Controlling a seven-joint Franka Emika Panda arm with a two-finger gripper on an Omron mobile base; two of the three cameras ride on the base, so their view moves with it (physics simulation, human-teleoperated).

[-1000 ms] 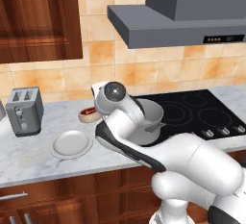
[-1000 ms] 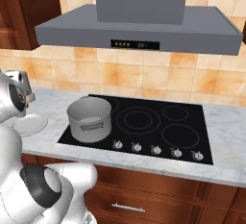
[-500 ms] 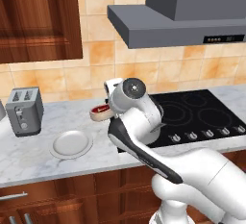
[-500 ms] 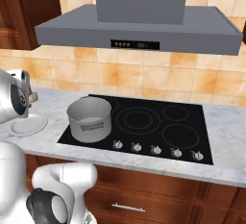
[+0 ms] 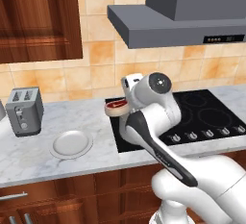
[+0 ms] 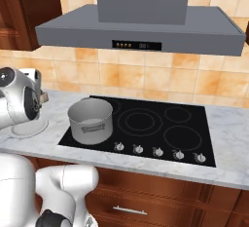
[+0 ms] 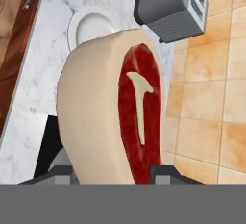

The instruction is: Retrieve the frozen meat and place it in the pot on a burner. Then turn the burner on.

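Toaster (image 5: 24, 110) and empty plate (image 5: 72, 143) stand at the table's (image 5: 29, 163) left. Next, the meat (image 5: 116, 106) is clamped in the end effector (image 7: 113, 172), lifted above the cooktop's (image 6: 146, 126) left edge, its long axis running away from the fingers (image 7: 168, 172). The pot (image 6: 91, 121), empty, sits on the front-left burner, just right of the meat, so the carry goes rightward and down.

My arm (image 5: 158, 141) rises from the lower right of the left base view, folds at the elbow and reaches left with the wrist held level. My gripper (image 7: 113, 172) has its jaws clamped on the frozen meat (image 7: 108, 110), holding the slab up off the bench.
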